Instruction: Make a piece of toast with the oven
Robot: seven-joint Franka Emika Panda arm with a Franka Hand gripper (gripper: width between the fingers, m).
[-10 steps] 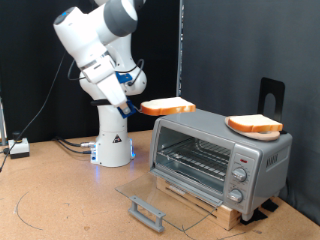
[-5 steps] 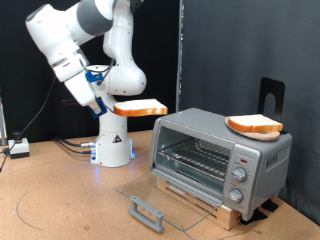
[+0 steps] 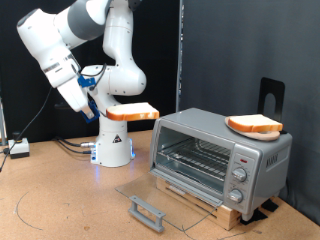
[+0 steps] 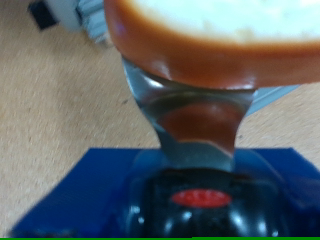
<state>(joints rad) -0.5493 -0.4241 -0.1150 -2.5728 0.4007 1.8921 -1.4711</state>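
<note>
My gripper is shut on the handle of a spatula that carries a piece of toast with a pale face and orange-brown crust. It holds the slice flat in the air to the exterior view's left of the oven, well above the table. The silver oven's glass door lies open and flat, with its grey bar handle in front and the wire rack bare. A second, alike slice lies on the oven's top. In the wrist view the held slice fills the top, resting on the metal spatula blade.
The oven stands on a wooden board on the brown table. The white robot base stands behind the held slice. Cables and a small box lie at the exterior view's left. A black stand rises behind the oven.
The arm has swung to the exterior view's left and a little lower, carrying the slice away from above the oven's corner. The oven and the second slice have not moved.
</note>
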